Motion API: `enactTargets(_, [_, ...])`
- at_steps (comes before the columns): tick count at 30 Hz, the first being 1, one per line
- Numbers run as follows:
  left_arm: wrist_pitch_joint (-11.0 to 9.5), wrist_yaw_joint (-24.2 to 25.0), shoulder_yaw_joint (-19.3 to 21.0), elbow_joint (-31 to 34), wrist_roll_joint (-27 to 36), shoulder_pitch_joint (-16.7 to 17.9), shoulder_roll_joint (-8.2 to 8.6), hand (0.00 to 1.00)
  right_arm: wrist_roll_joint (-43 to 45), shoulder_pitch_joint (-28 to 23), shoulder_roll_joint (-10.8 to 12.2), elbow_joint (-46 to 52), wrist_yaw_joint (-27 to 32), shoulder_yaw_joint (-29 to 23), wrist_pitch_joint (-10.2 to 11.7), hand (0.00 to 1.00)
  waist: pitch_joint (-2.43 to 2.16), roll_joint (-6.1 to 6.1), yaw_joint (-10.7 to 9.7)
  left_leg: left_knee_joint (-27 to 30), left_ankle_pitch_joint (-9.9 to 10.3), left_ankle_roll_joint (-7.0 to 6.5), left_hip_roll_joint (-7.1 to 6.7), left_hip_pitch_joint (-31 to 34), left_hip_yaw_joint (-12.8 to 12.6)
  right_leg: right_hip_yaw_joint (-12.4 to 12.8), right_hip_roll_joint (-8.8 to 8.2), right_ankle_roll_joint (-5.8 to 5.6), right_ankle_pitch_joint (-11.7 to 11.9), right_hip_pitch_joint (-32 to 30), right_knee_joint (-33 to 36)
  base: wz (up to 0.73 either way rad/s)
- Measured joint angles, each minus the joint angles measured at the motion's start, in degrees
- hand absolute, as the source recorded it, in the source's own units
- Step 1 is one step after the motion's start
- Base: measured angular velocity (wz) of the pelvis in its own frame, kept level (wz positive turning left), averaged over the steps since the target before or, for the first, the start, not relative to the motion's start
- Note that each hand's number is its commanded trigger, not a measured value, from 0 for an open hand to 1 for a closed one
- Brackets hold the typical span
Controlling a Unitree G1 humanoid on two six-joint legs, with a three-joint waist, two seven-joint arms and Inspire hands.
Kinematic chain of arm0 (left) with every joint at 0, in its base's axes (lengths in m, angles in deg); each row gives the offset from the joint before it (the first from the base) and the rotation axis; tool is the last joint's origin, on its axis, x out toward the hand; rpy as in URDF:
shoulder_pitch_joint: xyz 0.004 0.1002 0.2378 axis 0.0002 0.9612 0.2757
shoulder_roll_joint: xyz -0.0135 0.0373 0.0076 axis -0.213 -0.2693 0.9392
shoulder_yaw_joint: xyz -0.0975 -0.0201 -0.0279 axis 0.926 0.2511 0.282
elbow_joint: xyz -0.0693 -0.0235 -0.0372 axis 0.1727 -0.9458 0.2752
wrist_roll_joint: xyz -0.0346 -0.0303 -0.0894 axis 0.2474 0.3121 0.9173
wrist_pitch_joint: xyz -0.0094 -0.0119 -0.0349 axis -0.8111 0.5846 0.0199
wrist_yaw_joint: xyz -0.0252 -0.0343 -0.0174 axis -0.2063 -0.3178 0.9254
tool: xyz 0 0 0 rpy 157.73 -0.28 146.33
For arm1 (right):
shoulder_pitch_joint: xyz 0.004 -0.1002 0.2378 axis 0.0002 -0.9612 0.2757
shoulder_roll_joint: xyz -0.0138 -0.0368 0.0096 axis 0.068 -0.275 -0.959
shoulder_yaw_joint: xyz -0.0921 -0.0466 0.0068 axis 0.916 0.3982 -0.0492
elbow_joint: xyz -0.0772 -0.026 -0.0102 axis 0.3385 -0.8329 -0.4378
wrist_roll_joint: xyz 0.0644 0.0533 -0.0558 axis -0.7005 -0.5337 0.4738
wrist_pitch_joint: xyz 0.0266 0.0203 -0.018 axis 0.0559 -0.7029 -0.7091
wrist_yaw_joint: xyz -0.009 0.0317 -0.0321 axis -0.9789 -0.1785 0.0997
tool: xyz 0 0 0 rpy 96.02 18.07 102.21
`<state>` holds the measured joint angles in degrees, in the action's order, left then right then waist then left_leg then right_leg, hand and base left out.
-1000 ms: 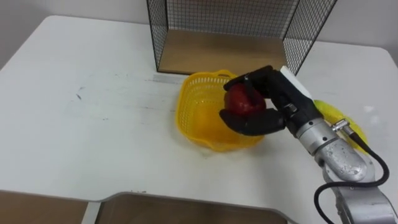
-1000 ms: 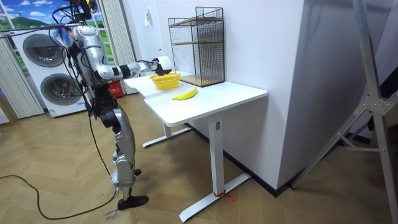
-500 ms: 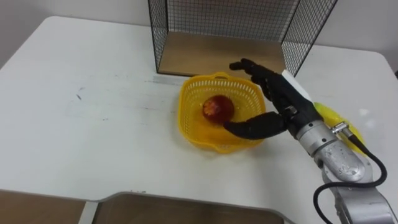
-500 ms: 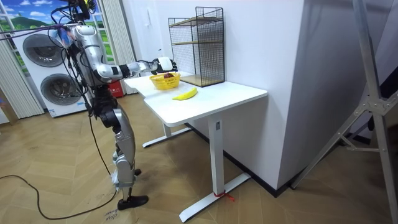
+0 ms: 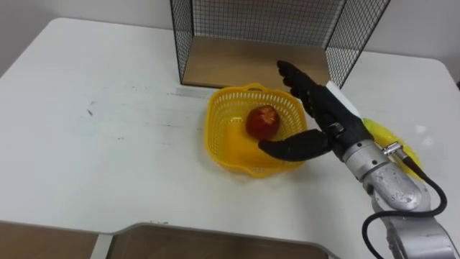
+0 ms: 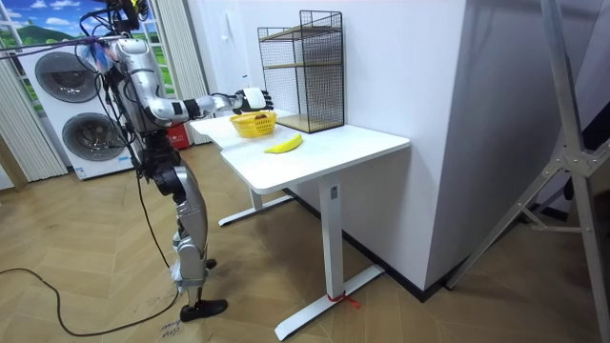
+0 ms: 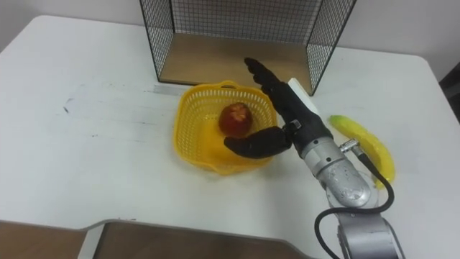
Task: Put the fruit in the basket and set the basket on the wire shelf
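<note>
- The red apple (image 5: 263, 121) lies inside the yellow basket (image 5: 219, 144), a little right of its middle, and no finger touches it. This fruit is judged to be placed.
- The basket stands upright on the white bench (image 5: 108, 129), just in front of the open lower bay of the wire shelf (image 5: 244, 65). From there only a short lift forward is judged to be needed later.
- The right hand (image 5: 327, 119) is held spread above the basket's right rim, fingers straight and aimed toward the shelf, thumb stretched low across the near right wall. Nothing is pinched. Whether the thumb touches the plastic cannot be told.
- The banana (image 7: 366, 147) lies on the bench just right of the wrist, apart from the basket. It is judged to be the fruit left to fetch.
- The shelf's front mesh edge is close beyond the fingertips, so little room is left forward. Open bench is seen to the left and in front of the basket.
- A lift clear of the rim before any swing right is advised, lest the light basket be dragged.
</note>
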<state>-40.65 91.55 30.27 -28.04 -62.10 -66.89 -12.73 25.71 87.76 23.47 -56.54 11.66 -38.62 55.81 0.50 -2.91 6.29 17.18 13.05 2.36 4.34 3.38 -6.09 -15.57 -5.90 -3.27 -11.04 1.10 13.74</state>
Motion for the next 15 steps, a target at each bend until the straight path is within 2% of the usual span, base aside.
enactTargets(6, [-0.57, -0.01, 0.26, -0.52, 0.19, 0.72, 0.0, 0.0, -2.1, 0.05, -0.02, 0.44, 3.46, -2.95, 0.22, 0.0, 0.01, 0.05, -0.24, 0.28, 0.0, 0.0, 0.01, -0.06, 0.06, -0.05, 0.0, 0.0, 0.0, 0.07, -0.01, 0.0])
enactTargets(10, [-1.11, -0.02, 0.39, -0.53, 0.15, 2.51, -0.01, 0.0, -2.83, 0.35, -0.2, 0.44, 7.73, -5.87, 1.55, 0.0, -0.07, -0.06, -1.61, -0.04, 0.0, 0.0, 0.0, -0.33, 0.07, -0.04, 0.0, 0.0, 0.0, 0.06, -0.01, 0.0])
enactTargets(15, [-1.12, -0.02, 2.43, -1.28, 0.13, 2.78, -0.02, 0.0, -5.61, 0.33, -0.19, -0.48, 11.74, -9.32, 1.91, 0.0, -0.03, -0.2, -3.23, -0.28, 0.0, 0.01, -0.02, -1.19, -0.01, -0.05, 0.02, 0.0, 0.0, 1.02, -0.22, 0.0])
